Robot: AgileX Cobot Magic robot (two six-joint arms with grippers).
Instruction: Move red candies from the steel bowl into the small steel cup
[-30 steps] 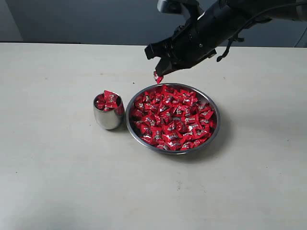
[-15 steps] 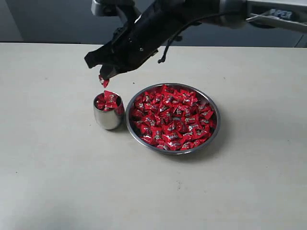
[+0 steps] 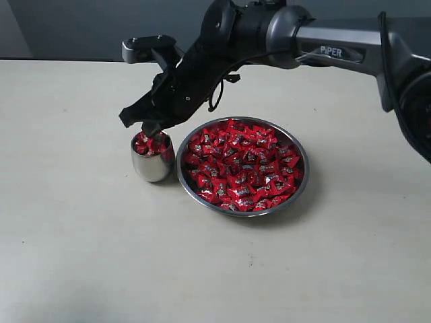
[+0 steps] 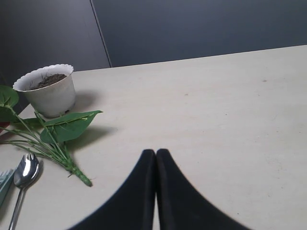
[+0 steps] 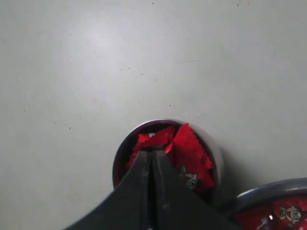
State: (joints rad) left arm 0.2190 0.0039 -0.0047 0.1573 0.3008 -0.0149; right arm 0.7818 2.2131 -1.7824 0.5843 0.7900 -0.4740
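The red candies mostly lie heaped in the steel bowl, around the middle of the counter. A smaller pile already stands up above the rim of the small steel cup, which sits just beside the bowl on the side toward the counter's left edge.

The right gripper hangs right at the cup's mouth. In the right wrist view its fingers are pressed together, their tips down among the red wrappers. Whether a wrapper end is pinched between them cannot be told.

This looks like the drop-off step of one transfer. If a candy is held, the next move calls for parting the fingers so it settles on the pile. The cup is so full that a candy could slide off onto the counter. After that comes a lift clear of the rim and a swing toward the bowl for another pick.

The left gripper is idle over bare counter, its fingers together.
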